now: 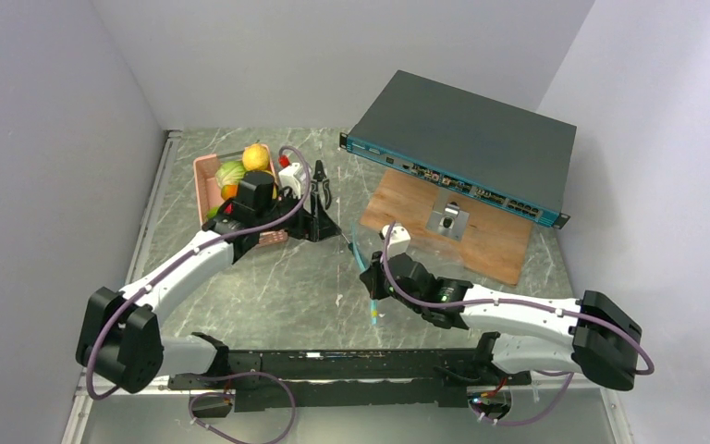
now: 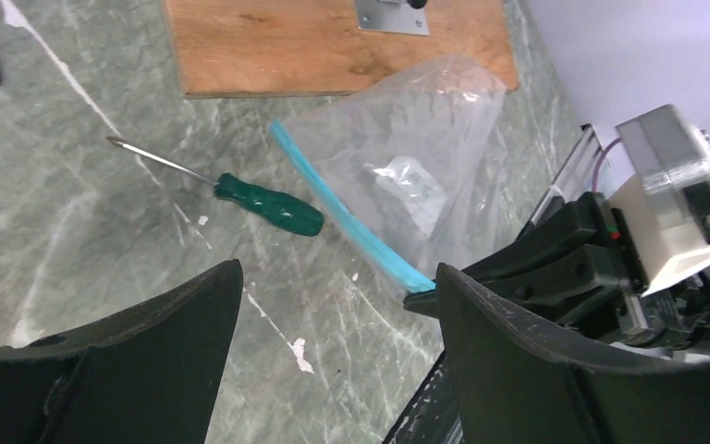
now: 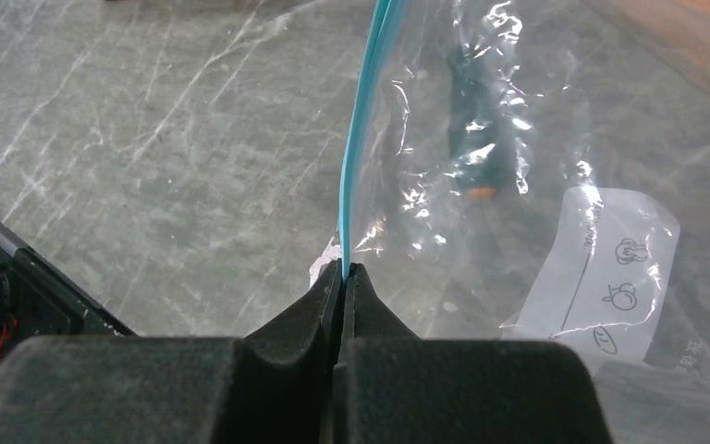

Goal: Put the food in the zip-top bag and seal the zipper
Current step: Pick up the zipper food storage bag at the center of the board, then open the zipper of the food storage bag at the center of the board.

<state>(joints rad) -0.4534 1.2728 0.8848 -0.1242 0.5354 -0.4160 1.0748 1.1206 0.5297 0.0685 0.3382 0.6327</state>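
- zip-top bag (image 3: 518, 139): clear, crinkled, with a white printed label; sits mid-table, just in front of the wooden board (image 1: 481, 236).
- zipper (image 3: 361, 139): teal strip; right gripper (image 3: 342, 273) is pressed together around its middle.
- food (image 1: 245, 166): yellow, green and orange pieces piled in the pink basket (image 1: 205, 180), well apart from the bag.
- left gripper (image 2: 340, 273): fingers spread, holding nothing, beside the basket.
- table (image 1: 277, 287): grey-green marbled top; a green-handled screwdriver (image 2: 268, 203) lies near the bag.
- walls (image 1: 333, 55): plain and pale on three sides.

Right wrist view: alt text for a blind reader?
The right pincer is shut on the teal zipper of the clear zip-top bag, holding that edge up above the marbled table. A dark green tool handle shows through the plastic.
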